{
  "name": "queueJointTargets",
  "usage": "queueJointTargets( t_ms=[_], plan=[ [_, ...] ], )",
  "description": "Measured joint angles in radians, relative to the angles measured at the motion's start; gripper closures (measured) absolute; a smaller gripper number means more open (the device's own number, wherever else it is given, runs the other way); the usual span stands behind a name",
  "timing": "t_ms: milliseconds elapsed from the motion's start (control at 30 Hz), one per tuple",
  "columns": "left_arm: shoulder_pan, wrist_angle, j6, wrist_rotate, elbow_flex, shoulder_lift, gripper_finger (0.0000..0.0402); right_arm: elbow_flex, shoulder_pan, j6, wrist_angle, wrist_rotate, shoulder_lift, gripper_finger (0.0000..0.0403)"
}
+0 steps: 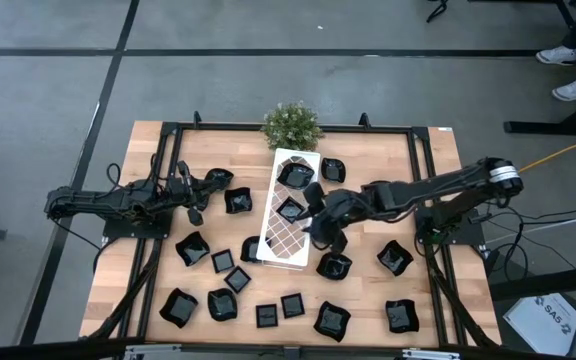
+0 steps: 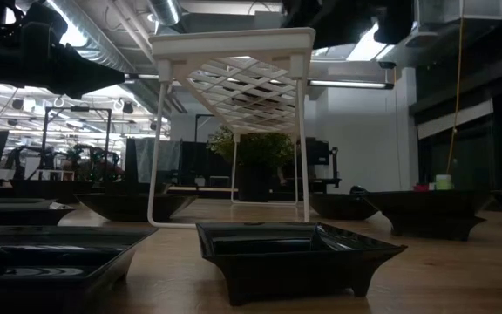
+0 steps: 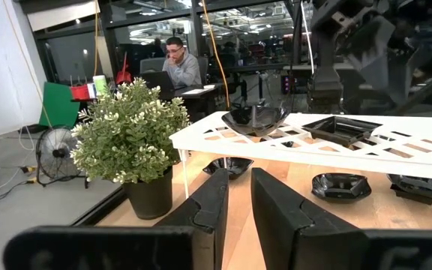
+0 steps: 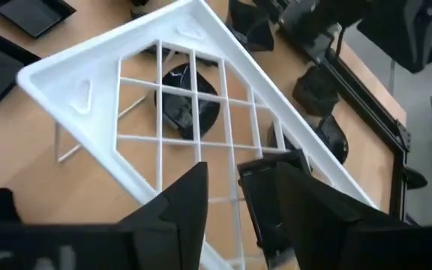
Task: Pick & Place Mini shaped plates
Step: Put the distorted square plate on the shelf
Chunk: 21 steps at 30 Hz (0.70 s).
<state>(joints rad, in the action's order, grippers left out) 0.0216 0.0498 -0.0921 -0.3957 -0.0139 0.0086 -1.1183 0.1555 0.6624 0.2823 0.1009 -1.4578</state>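
Mini shaped plates lay scattered across the wooden table, nearest row along the front edge, more beside the white lattice tray, and two already upon it. Above the tray's middle the right gripper hung with its jaws spread, a square plate lying on the lattice between them. The left gripper waited farther left, its fingers nearly together around nothing. Glossy, stiff and probably light, such dishes likely slip; pinching across a raised rim seemed safest.

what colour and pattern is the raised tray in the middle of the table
The raised tray is white, with an open diamond lattice top on thin legs. The right wrist view shows it best.
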Motion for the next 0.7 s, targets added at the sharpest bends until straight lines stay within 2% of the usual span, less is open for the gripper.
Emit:
queueJointTargets(
  t_ms=[300,467,700],
  plan=[
    [0.0,0.0,0.0,0.0,0.0,0.0,0.0349,0.0,-0.003,-0.119,0.168,-0.001,0.067,0.0246],
    [0.0,0.0,0.0,0.0,0.0,0.0,0.0347,0.0,-0.009,-0.194,0.257,-0.054,0.099,0.0246],
    [0.0,0.0,0.0,0.0,0.0,0.0,0.0349,0.0,-0.018,-0.271,0.364,-0.061,0.139,0.0246]
  ],
)
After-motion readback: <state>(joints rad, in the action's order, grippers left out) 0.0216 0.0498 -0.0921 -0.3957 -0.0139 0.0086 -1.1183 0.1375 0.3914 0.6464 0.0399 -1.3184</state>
